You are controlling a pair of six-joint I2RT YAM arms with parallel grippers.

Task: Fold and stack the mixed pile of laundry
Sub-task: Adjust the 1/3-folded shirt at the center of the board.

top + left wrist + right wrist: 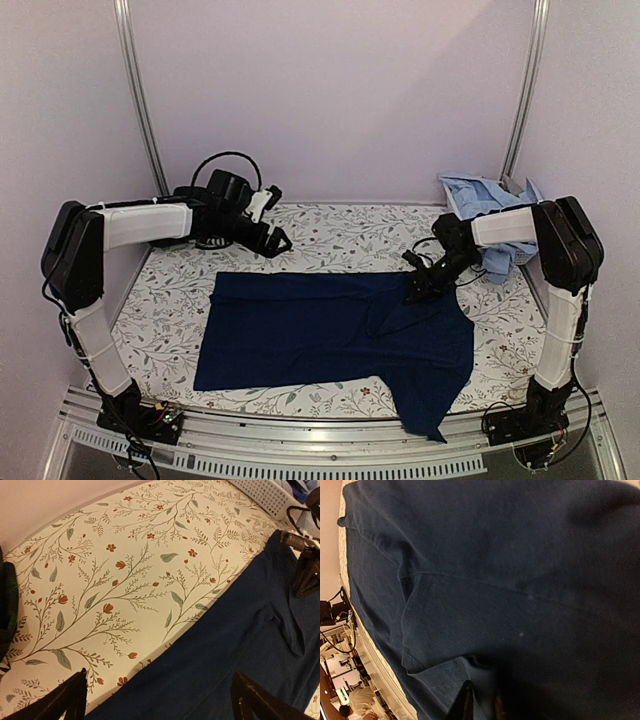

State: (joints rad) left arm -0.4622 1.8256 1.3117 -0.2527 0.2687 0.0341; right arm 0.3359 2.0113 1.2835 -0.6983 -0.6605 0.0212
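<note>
A navy blue T-shirt (330,330) lies spread flat on the floral sheet, and one corner hangs over the table's front edge at the right. My right gripper (415,290) is at the shirt's far right corner. In the right wrist view its fingers (467,702) are pinched on a fold of the navy cloth (485,580). My left gripper (272,240) hovers open and empty above the shirt's far edge (225,640), with its fingers (67,700) wide apart. Light blue shirts (480,200) are heaped at the back right.
The light blue shirts sit in a white basket (265,495) at the back right corner. A dark green plaid cloth (7,605) shows at the left edge of the left wrist view. The floral sheet (170,290) covers the table. Walls and metal posts close in the back and sides.
</note>
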